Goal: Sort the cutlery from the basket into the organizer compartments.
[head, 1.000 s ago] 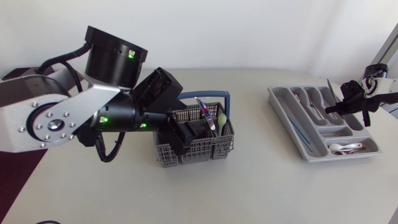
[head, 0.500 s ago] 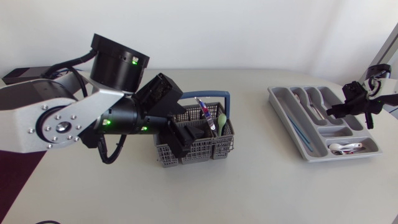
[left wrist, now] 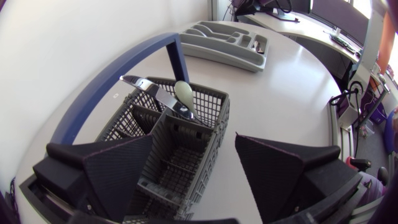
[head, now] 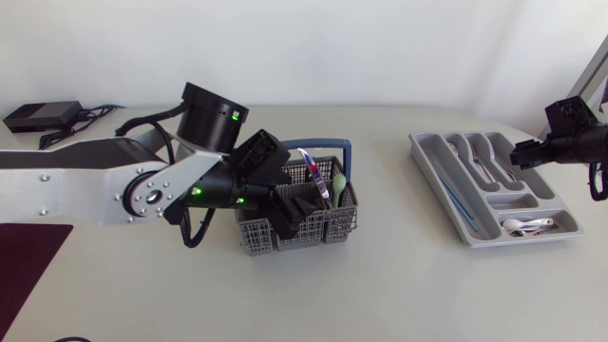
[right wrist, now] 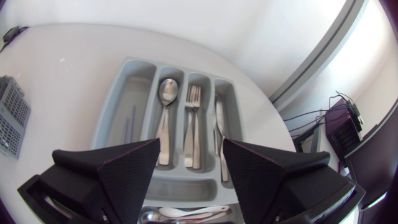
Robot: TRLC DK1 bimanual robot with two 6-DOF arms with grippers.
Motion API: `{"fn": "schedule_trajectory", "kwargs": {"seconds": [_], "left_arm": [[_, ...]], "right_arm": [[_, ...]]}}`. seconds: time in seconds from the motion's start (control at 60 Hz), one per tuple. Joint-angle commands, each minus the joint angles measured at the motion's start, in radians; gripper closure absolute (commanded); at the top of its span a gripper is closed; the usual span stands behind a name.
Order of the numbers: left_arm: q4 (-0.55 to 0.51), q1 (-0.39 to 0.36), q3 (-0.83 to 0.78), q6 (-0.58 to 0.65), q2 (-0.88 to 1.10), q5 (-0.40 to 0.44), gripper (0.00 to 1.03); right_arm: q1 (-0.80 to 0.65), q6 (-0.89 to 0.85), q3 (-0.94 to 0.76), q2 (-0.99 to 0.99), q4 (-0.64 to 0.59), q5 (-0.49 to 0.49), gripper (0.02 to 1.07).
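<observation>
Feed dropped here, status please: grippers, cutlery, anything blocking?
Left gripper open, empty, over the basket edge. Right gripper open, empty, above the organizer. Green spoon and one metal piece in basket. Nothing blocking.

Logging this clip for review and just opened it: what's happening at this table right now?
Cutlery sorting is under way. The left gripper is open down at the grey basket, one finger over a compartment and the other outside its wall, gripping nothing. A green spoon and a metal utensil stand in the basket ahead of it. The right gripper hangs open and empty over the organizer, which already holds a large spoon, forks and a knife.
</observation>
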Motion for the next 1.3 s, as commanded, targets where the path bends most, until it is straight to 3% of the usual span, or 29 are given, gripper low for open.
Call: {"fn": "schedule_trajectory", "kwargs": {"seconds": [0.0, 0.483, 0.767, 1.05, 1.2, 1.283], "left_arm": [[0.038, 0.012, -0.001, -0.019, 0.048, 0.016, 0.12], [0.262, -0.003, 0.026, -0.105, 0.169, 0.018, 0.12], [0.374, -0.038, -0.003, -0.140, 0.183, -0.073, 0.17], [0.418, -0.057, -0.006, -0.146, 0.209, -0.110, 0.35], [0.426, -0.069, 0.011, -0.138, 0.244, -0.126, 0.37], [0.438, -0.083, 0.017, -0.135, 0.255, -0.140, 0.43]], "right_arm": [[0.024, 0.016, -0.082, -0.075, 0.006, -0.020, 0.33], [0.170, 0.025, -0.332, -0.335, 0.012, -0.069, 0.33], [0.215, 0.027, -0.378, -0.364, 0.030, -0.069, 0.33], [0.231, 0.028, -0.395, -0.367, 0.043, -0.066, 0.33], [0.236, 0.027, -0.409, -0.367, 0.057, -0.065, 0.33], [0.238, 0.025, -0.413, -0.367, 0.058, -0.065, 0.33]]}}
